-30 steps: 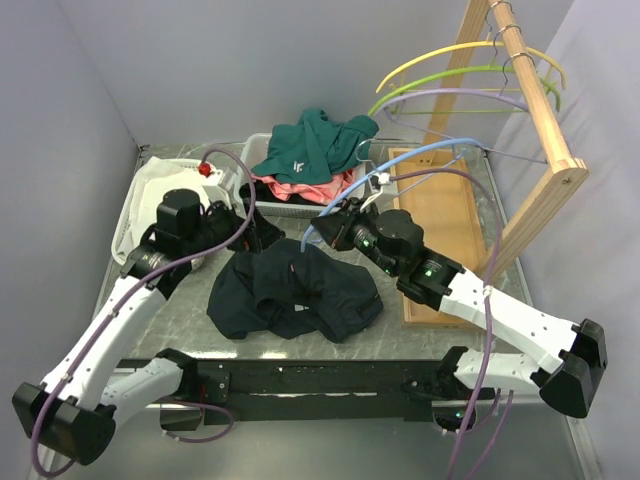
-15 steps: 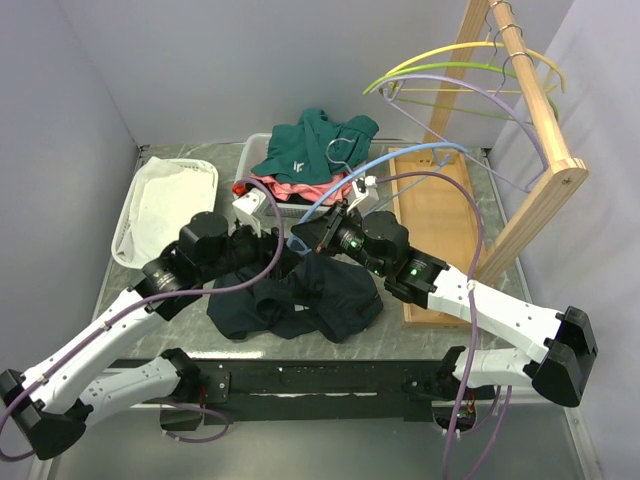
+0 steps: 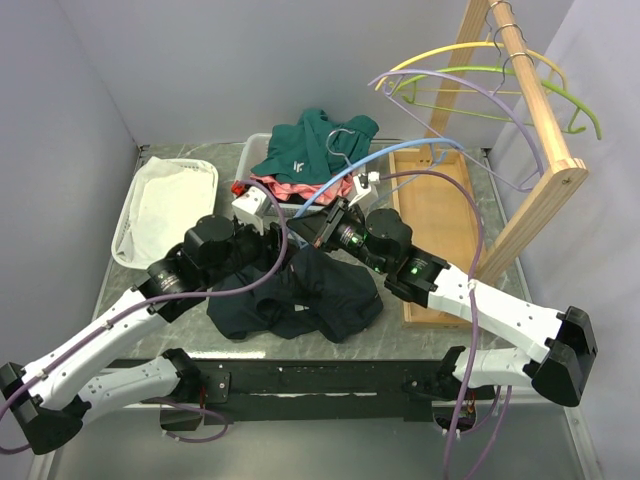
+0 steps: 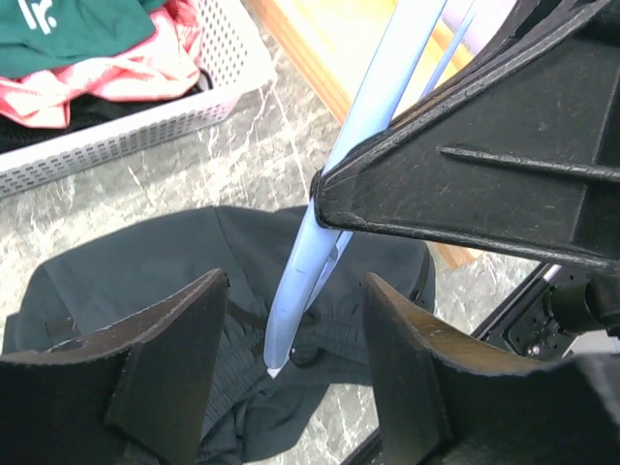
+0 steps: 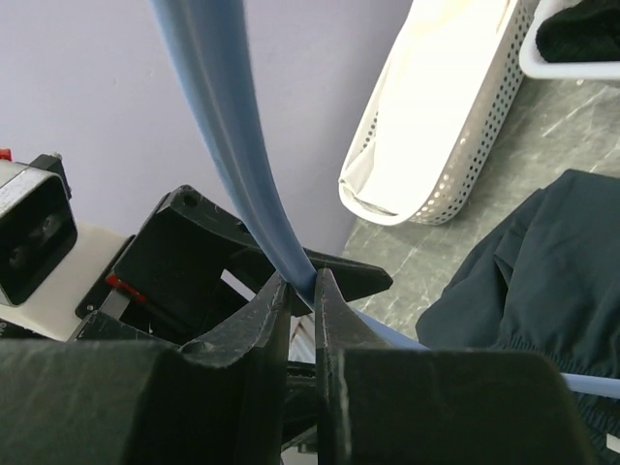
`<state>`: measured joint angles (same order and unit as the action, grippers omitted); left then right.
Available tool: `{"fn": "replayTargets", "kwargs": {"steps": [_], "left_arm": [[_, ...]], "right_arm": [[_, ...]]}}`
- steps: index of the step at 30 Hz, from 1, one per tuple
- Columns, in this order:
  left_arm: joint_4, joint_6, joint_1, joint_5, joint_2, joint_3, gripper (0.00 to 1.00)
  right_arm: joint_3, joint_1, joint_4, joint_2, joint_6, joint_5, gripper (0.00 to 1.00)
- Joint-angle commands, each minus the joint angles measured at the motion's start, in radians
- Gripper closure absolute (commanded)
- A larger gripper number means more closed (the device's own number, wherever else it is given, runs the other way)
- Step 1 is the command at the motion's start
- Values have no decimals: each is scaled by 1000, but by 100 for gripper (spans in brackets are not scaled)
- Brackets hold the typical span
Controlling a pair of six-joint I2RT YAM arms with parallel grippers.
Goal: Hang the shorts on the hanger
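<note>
Jaws of right gripper [image 5: 300, 291] pinched narrow on the hanger [image 4: 373, 107], its light-blue arm slanting down through centre of the left wrist view. Jaws of left gripper [image 4: 286, 363] spread wide either side of that arm's tip, not touching it. Beneath, the shorts [image 3: 300, 295] heaped on the worktop [image 3: 370, 338], lower centre of the top view. Behind, basket [image 3: 250, 150] of teal and pink garments, upper centre.

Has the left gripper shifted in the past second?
Yes. In the top view the left gripper has moved right, off the white tray and toward the hanger tip.
</note>
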<state>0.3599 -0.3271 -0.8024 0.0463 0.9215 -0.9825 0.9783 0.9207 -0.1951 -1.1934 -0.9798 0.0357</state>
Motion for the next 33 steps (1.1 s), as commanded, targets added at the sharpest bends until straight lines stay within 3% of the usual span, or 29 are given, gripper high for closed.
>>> {"fn": "replayTargets", "kwargs": {"steps": [1, 12, 16, 19, 27, 33], "left_arm": [[-79, 13, -6, 6, -7, -47, 39], [-107, -9, -6, -20, 8, -50, 27], [-66, 16, -4, -28, -18, -70, 12], [-27, 43, -4, -19, -76, -90, 7], [4, 34, -4, -10, -197, -134, 9], [2, 20, -6, -6, -109, -208, 20]], "right_arm": [[88, 27, 51, 3, -24, 35, 100], [260, 76, 301, -20, 230, 245, 100], [283, 81, 329, -26, 276, 256, 100], [324, 99, 381, -52, 331, 282, 100], [315, 107, 408, -66, 466, 288, 100], [283, 130, 378, -48, 536, 201, 100]]}}
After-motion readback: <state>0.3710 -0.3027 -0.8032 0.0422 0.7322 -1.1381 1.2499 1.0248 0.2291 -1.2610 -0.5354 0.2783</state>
